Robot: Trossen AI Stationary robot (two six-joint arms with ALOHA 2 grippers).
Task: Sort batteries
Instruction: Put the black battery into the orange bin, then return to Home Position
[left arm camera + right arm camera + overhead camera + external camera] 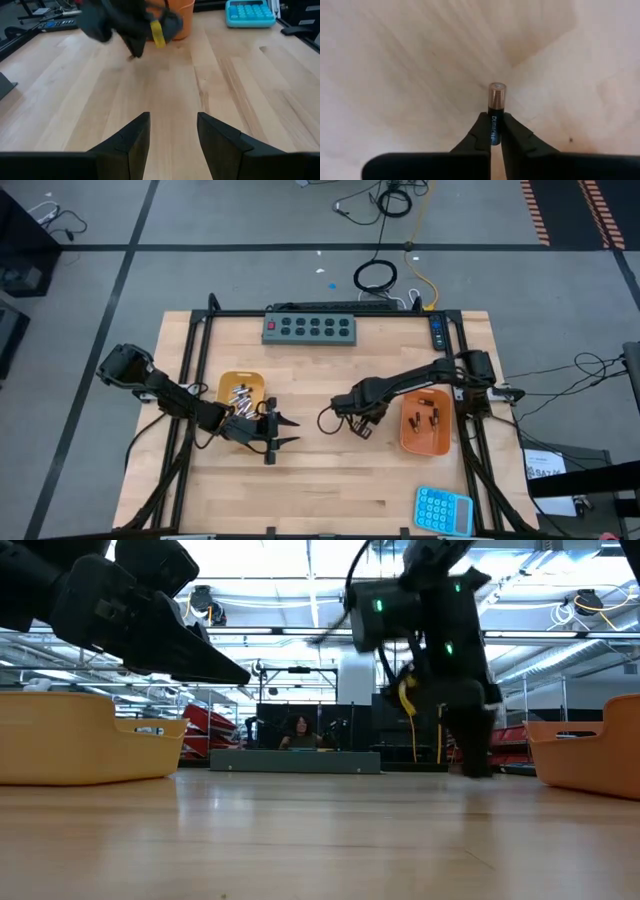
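Note:
My right gripper [495,120] is shut on a black-and-copper battery [496,97] and points down at the bare wood between the two trays [360,422]. The right orange tray [425,442] holds a few small dark batteries [422,419]. Shiny silver batteries [240,394] lie in the left orange tray [228,383]. My left gripper [280,435] hovers open just beside that tray's near right corner, its fingers [132,142] level and pointing toward the table's right. In the low view it shows at the upper left [215,665]. My right gripper pinches the battery by its black end [494,125] between the two fingertips [515,132], coming from above and pointing down. The battery runs along the fingers, and its copper end [497,90] sticks out beyond them toward the table. Whether that end touches the wood I cannot tell.
A grey box with a row of buttons [310,328] sits at the table's far edge. A blue calculator [443,510] lies at the near right corner. Black frame rails [190,370] run along both sides. Open wood [330,480] lies between the trays and toward the near edge.

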